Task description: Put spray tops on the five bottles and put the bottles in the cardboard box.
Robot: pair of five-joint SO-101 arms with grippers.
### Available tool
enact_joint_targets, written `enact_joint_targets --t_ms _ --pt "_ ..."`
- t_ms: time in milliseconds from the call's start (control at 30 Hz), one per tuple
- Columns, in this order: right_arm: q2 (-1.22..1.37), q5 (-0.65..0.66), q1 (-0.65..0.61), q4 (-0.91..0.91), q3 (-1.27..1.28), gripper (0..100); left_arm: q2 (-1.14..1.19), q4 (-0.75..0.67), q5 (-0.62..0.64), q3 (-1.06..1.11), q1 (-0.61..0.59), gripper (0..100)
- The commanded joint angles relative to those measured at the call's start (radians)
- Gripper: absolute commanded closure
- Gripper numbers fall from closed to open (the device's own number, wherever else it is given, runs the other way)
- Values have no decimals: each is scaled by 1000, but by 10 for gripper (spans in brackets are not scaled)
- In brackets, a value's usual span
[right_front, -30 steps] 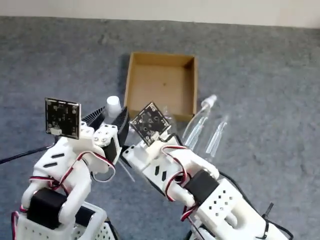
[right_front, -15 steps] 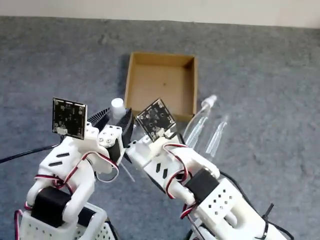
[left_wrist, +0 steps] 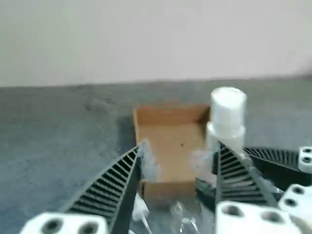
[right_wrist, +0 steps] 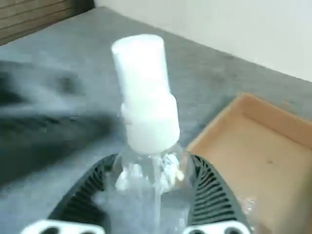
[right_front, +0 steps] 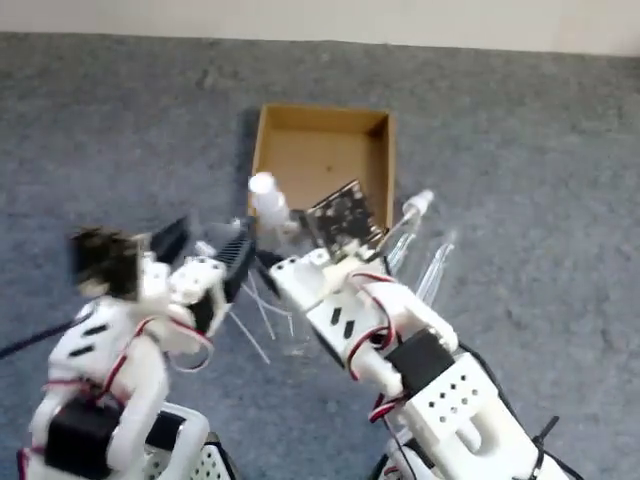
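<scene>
A clear bottle with a white spray top (right_front: 264, 194) is held upright just in front of the cardboard box (right_front: 322, 122), my right gripper (right_front: 277, 228) shut on its body. In the right wrist view the bottle (right_wrist: 145, 102) stands between the black fingers (right_wrist: 208, 191), with the box (right_wrist: 273, 127) beyond it. My left gripper (right_front: 206, 243) is open beside it, nothing between its fingers. In the left wrist view the bottle (left_wrist: 226, 116) stands just past one finger (left_wrist: 233, 171), in front of the box (left_wrist: 169, 113).
Two more clear bottles lie on the grey carpet to the right of the box, one with a spray top (right_front: 418, 203), one bare (right_front: 434, 268). Thin clear tubes (right_front: 258, 318) lie between the two arms. The box is open-topped with nothing in it.
The left gripper has opened. The right gripper has carried the capped bottle up and toward the box.
</scene>
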Motion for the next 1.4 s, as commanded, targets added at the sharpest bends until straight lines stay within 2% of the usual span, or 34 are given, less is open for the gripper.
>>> enact_joint_targets --t_ms 0,100,233,400,567,733,1000,1233,1367 --pt "-19 -11 59 -35 -38 995 -96 29 -12 -18 -39 817" --pt "45 -11 101 -36 -45 995 -130 44 -18 -8 -39 817" --pt "200 -11 156 -67 -183 995 -113 37 -104 93 -39 817" --pt "427 -11 183 -42 -452 995 -61 -94 -158 228 -35 809" --pt "621 -17 137 134 -725 995 41 -195 -155 268 -33 686" --pt "688 -17 19 286 -888 995 166 -295 -155 266 -38 674" --pt "651 -14 -10 452 -923 995 298 -410 -161 266 -81 674" --pt "515 -8 1 452 -829 995 315 -425 -161 266 -104 674" --pt "518 31 77 360 -780 995 311 -420 -161 274 -101 675"
